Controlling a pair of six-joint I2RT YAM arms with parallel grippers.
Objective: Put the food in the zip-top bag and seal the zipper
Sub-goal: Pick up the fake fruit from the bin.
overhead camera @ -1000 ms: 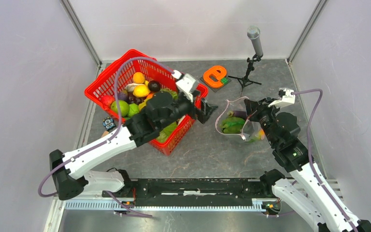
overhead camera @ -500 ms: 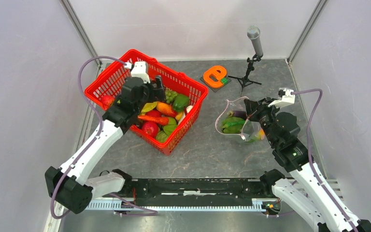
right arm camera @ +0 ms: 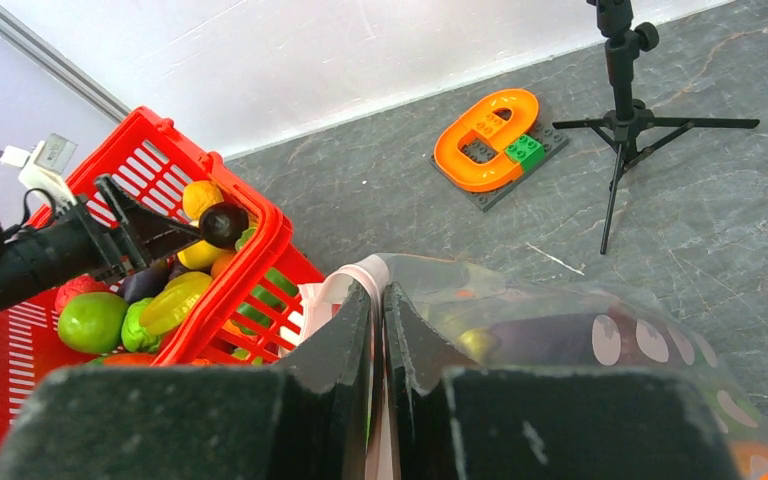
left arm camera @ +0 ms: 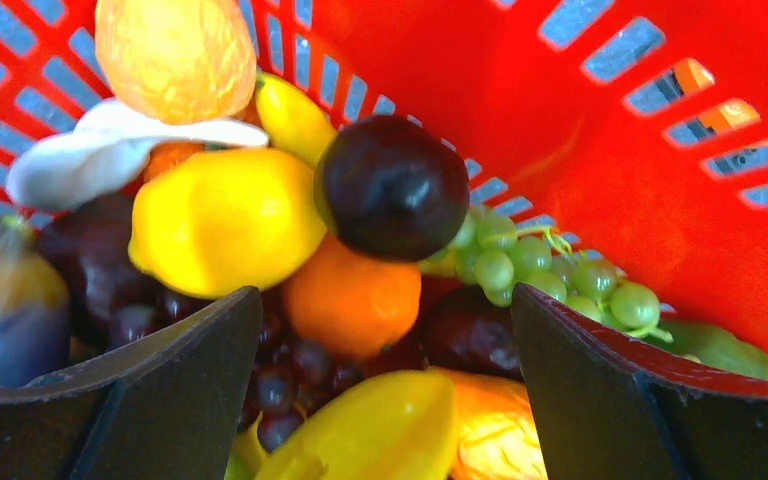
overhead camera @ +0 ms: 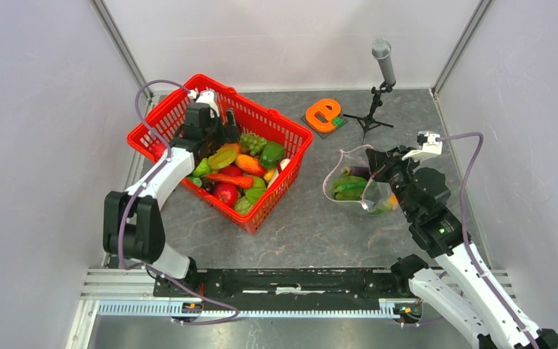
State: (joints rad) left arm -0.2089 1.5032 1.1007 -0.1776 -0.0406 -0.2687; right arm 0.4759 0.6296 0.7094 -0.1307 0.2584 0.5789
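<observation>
The clear dotted zip-top bag stands at the right of the table with its mouth held open, and green food lies inside it. My right gripper is shut on the bag's mouth edge, pinching the pale pinkish zipper between its fingers. My left gripper is open, low inside the red basket. In the left wrist view its jaws stand wide apart over an orange fruit, a dark plum, a yellow lemon and green grapes, holding nothing.
The basket is full of mixed toy produce. An orange toy letter on a dark plate and a microphone on a tripod stand at the back. Walls close in on three sides.
My left arm has swung from the basket's right rim, near the bag, back to the basket's middle, staying open. The right gripper and the bag have not moved.
</observation>
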